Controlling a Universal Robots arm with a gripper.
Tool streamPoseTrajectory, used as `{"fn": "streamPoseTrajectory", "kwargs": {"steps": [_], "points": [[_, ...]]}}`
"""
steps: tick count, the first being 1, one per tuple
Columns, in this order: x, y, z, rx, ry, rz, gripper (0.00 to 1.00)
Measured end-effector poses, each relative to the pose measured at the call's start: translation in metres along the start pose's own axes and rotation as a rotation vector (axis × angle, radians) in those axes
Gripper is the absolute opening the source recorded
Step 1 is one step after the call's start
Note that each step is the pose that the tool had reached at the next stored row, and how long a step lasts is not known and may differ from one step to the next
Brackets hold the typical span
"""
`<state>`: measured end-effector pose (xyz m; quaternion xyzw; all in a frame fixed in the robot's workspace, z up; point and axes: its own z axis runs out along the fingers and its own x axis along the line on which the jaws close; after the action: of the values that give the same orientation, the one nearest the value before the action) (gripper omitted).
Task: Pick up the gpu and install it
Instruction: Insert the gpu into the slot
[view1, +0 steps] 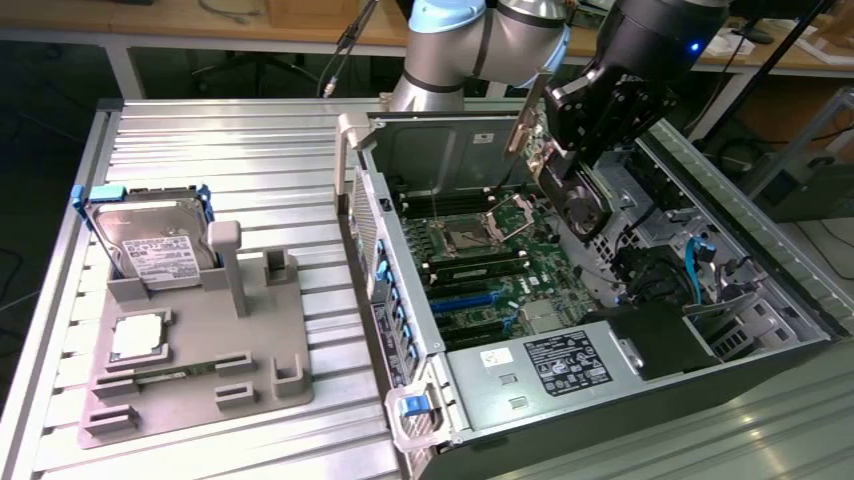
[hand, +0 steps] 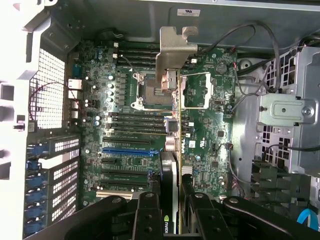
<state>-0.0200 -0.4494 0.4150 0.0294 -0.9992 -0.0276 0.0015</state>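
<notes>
Our fingers (hand: 147, 220) pinch the gpu (hand: 171, 165) edge-on above the motherboard (hand: 125, 135); we judge it stiff, light and fragile, best held by its flat faces.

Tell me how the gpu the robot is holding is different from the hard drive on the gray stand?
The gpu hangs in the gripper over the open computer case; the hard drive sits in the gray stand outside it. The gpu is thin and black with a silver bracket; the hard drive is boxier, silver, with a white label and blue frame. Both stand roughly on edge.
</notes>
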Motion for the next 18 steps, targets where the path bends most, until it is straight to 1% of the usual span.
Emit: {"fn": "streamPoseTrajectory", "kwargs": {"steps": [9, 18], "points": [[-0.0091, -0.0006, 0.0000, -0.0001, 0.0000, 0.000, 0.27], [-0.0096, -0.0006, 0.0000, -0.0001, 0.0000, -0.001, 0.27]]}}
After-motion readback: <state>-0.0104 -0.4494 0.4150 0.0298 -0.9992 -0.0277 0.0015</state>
